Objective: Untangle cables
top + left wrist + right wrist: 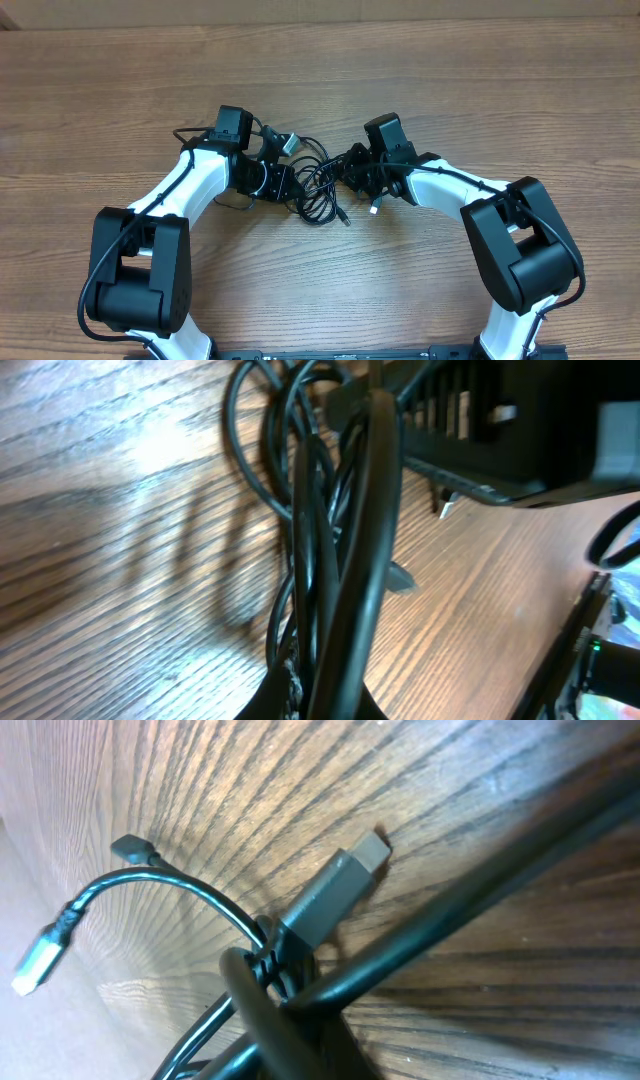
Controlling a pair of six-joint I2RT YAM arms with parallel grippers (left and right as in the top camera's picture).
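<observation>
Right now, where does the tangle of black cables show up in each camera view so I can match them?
Overhead: tangle of black cables at the centre.
Left wrist: a thick bundle running top to bottom through the middle.
Right wrist: knotted at lower centre, plug ends reaching left and up.
Shared landmark: the wooden table under it in every view.

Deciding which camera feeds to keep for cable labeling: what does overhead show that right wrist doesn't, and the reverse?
Only overhead: the left gripper and right gripper meeting at the cables from opposite sides, plus the bundle's full spread.
Only right wrist: plug ends up close, namely a grey rectangular plug, a silver-tipped plug and a small dark plug.
Both: black cables lying on the wooden table.
</observation>
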